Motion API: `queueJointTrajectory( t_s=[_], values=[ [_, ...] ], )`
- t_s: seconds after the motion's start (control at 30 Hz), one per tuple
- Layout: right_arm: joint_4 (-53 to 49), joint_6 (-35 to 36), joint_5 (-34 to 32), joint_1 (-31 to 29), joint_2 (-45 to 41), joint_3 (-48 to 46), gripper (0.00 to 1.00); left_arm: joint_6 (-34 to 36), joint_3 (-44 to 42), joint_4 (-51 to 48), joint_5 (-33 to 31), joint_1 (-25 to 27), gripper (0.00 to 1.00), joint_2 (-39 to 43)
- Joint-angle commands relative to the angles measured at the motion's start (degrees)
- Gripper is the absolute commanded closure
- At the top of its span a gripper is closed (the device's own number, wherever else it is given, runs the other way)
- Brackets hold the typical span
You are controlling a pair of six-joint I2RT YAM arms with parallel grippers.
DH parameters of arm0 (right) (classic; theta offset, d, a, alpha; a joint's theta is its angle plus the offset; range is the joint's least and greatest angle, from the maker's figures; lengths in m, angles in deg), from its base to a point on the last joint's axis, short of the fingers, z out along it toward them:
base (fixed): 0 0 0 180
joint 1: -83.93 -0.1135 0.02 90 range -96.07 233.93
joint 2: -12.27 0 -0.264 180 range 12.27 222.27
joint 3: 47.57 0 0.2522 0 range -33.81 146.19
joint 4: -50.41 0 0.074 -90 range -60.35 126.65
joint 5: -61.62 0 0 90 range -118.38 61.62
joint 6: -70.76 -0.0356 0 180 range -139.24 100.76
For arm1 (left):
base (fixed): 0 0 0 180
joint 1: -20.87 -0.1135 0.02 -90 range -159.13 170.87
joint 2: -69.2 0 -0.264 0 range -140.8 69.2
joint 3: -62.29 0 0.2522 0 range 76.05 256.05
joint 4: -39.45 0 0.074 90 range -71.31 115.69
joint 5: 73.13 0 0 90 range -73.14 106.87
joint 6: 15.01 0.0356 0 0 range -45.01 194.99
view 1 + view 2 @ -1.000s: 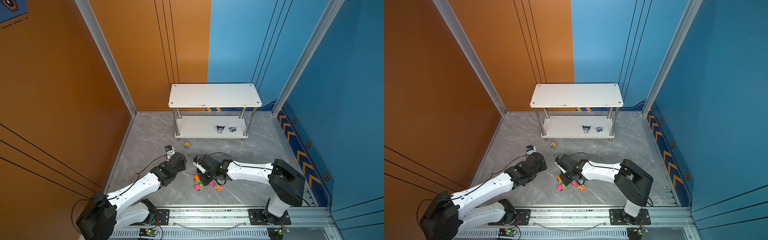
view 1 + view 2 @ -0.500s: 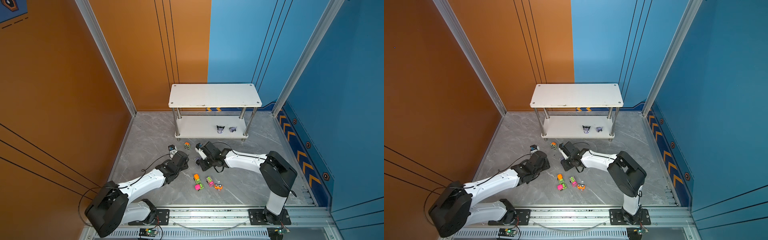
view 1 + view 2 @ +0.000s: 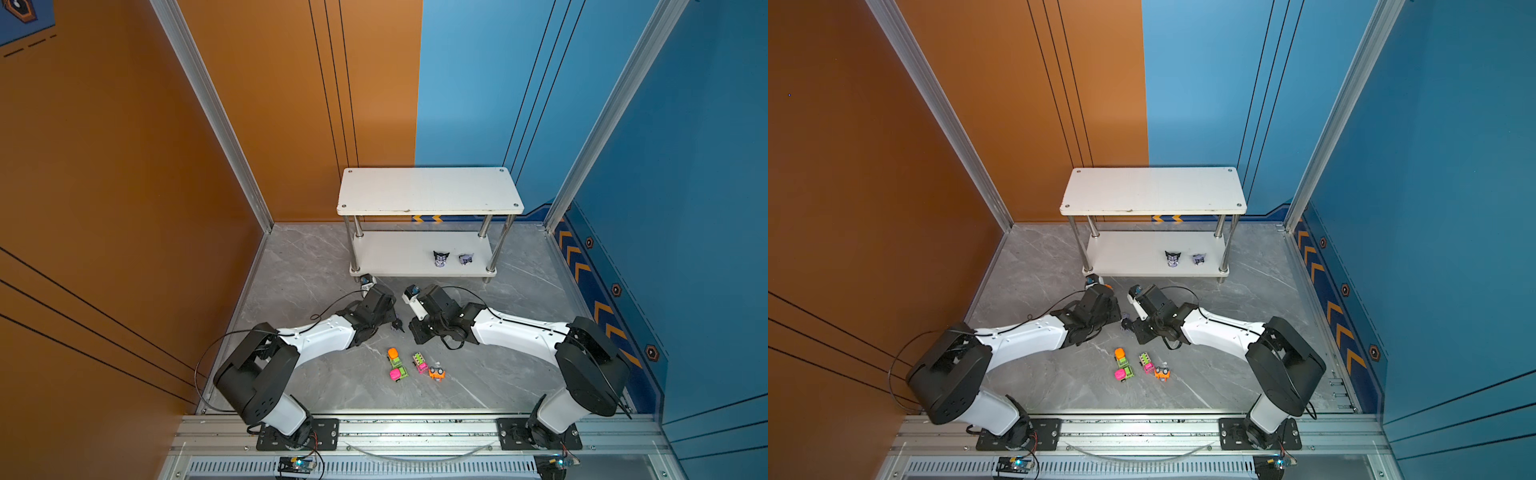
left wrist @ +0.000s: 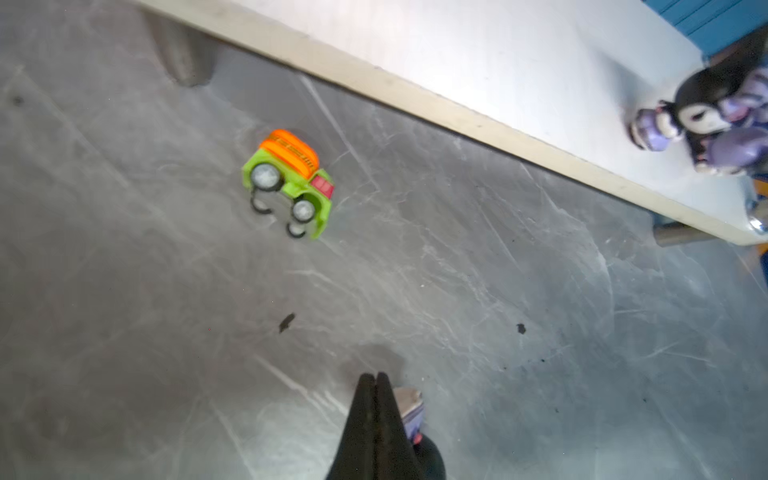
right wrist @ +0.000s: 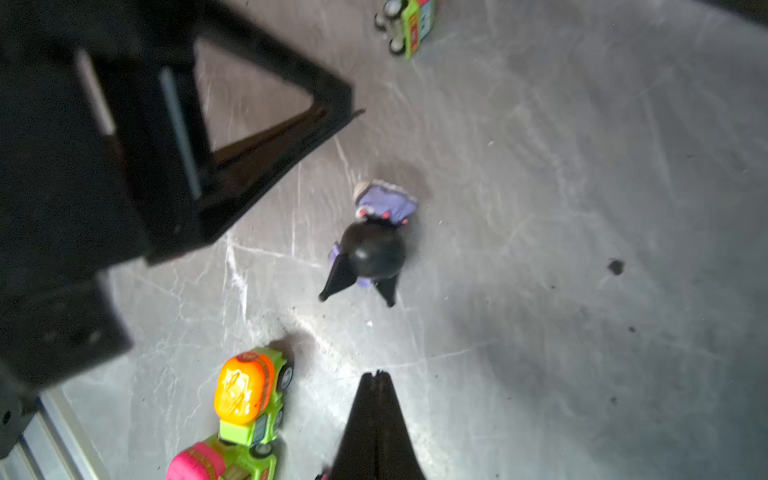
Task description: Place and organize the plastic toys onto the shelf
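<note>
Two figurines (image 3: 441, 258) stand on the shelf's (image 3: 395, 253) lower board; a third figurine (image 5: 374, 245) lies on the floor (image 3: 316, 266) between my left gripper (image 4: 376, 376) and right gripper (image 5: 377, 373); both pairs of jaws are pressed together, pinching nothing; four cars (image 3: 394, 356) cluster nearby.

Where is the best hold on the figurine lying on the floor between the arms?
Probably the figurine by its round black head, from above: it lies on the floor, the head is its bulkiest part, and the pointed ears taper thin.
</note>
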Motion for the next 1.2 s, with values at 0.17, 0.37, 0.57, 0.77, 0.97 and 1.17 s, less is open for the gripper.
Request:
queueJointTrajectory(
  t_s=[0.17, 0.37, 0.57, 0.77, 0.97, 1.17],
  values=[
    [10.7, -3.9, 10.6, 1.0, 2.1, -5.5, 0.99, 1.8, 4.8, 6.8, 6.7, -0.1, 1.00, -7.1],
    [20.5, -8.4, 16.4, 1.4, 8.8, -6.0, 0.99, 0.6, 3.3, 8.9, 8.5, -1.5, 1.00, -9.6],
    [24.8, -11.3, 17.4, 1.8, 13.8, -4.6, 0.99, -1.2, 1.3, 12.1, 11.8, -3.4, 1.00, -11.3],
    [25.2, -12.2, 15.9, 4.4, 15.8, -3.3, 0.99, -1.6, -0.4, 12.3, 12.5, -3.8, 1.00, -10.3],
    [22.5, -10.8, 14.8, 8.1, 13.8, -3.0, 0.99, -2.8, -2.4, 12.5, 13.2, -3.3, 1.00, -9.4],
    [18.6, -7.8, 13.1, 13.0, 9.5, -3.9, 0.99, -3.4, -3.6, 12.4, 14.9, -2.4, 1.00, -7.9]
  ],
)
